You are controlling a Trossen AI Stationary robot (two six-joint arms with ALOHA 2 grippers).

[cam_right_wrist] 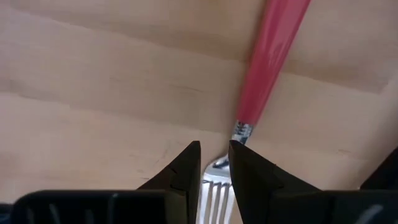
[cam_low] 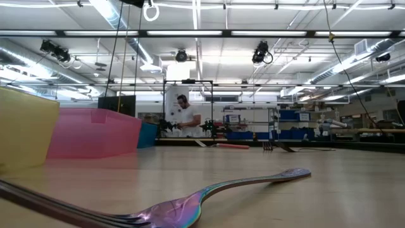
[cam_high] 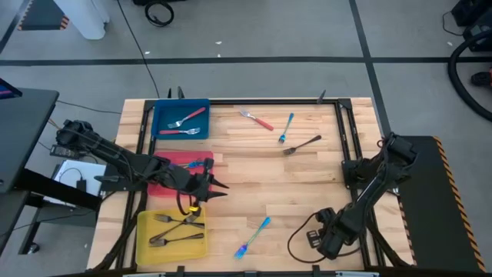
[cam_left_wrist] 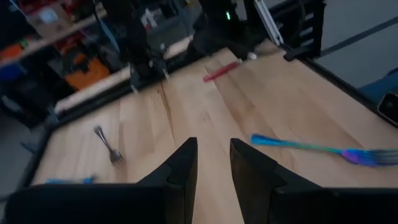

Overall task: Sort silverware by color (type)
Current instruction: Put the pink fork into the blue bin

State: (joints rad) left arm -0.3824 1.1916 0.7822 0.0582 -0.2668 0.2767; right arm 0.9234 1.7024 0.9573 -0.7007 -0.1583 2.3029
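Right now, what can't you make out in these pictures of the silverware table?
- Red tray contents: high view, the left arm covers most of it.
- Iridescent fork: low view, near end blurred and cut by the frame edge.
- Red-handled fork: right wrist view, tine tips cut by the frame edge.

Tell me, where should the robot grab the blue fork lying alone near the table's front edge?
Grab the slim blue handle of the fork, near its middle, coming straight down from above. It lies flat and slanted on bare wood, nothing beside it, so fingers can close across its thin width. The open left hand is close by.
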